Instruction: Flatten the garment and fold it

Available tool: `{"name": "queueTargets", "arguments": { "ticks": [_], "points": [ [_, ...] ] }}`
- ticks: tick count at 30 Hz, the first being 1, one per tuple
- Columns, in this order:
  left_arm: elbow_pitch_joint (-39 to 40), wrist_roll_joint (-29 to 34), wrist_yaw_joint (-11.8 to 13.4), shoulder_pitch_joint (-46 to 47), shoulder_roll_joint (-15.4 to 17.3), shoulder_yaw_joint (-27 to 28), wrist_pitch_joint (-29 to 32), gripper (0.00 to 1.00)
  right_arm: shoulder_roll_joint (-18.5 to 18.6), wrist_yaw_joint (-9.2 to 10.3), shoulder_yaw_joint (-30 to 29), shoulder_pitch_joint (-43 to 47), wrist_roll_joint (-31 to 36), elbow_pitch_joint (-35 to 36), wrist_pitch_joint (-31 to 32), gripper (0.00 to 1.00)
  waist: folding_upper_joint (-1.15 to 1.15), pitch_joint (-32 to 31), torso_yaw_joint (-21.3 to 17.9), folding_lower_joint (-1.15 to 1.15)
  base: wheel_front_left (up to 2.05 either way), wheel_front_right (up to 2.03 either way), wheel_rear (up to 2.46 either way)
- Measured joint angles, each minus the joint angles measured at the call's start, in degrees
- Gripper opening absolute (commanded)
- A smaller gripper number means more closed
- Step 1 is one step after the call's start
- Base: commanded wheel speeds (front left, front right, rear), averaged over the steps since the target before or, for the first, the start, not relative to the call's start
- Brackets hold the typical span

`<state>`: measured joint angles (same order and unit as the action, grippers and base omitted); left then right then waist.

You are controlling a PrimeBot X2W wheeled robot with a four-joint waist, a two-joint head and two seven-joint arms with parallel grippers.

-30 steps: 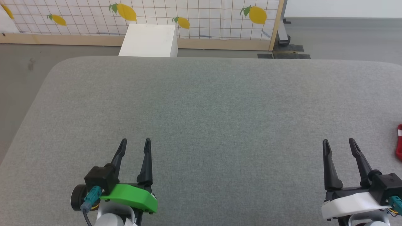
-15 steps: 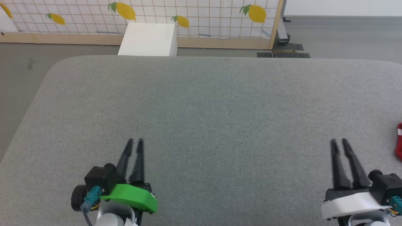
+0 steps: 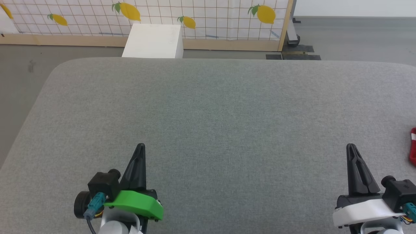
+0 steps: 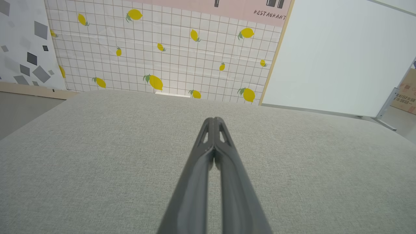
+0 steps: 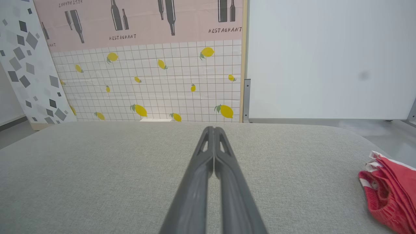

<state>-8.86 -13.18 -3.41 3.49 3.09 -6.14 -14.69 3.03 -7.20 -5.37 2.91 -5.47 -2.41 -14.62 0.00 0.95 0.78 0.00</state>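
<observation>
The garment (image 5: 391,188) is bright red fabric with white stripes, bunched at the right edge of the grey padded table (image 3: 214,107). In the head view a sliver of the garment (image 3: 413,146) pokes in at the right border. My right gripper (image 3: 352,147) hovers well above the table at the front right, left of the garment, shut with nothing between its fingers. In its own wrist view the right gripper (image 5: 214,129) shows both fingers pressed together. My left gripper (image 3: 140,146) sits at the front left, far from the garment, also shut and empty, as the left gripper (image 4: 214,120) shows up close.
A white box (image 3: 153,41) stands on the floor beyond the table's far edge. Behind it runs a lemon-print screen (image 3: 195,16) in a wooden frame. Grey floor (image 3: 19,71) lies past the table's left edge.
Both grippers have closed from wide open to fully shut, staying in place. The garment has not moved.
</observation>
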Motion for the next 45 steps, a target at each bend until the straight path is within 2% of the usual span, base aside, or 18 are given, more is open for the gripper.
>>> {"name": "queueTargets", "arguments": {
  "ticks": [45],
  "points": [
    [2.9, 4.3, 1.0, -0.2, 0.0, 2.0, 5.1, 0.0, 0.0, -0.01, 1.8, -0.5, 1.6, 0.6, 5.2, 0.0, 0.0, -0.3, -0.3, 0.0, 0.0, 0.0, 0.0]
  ]
}}
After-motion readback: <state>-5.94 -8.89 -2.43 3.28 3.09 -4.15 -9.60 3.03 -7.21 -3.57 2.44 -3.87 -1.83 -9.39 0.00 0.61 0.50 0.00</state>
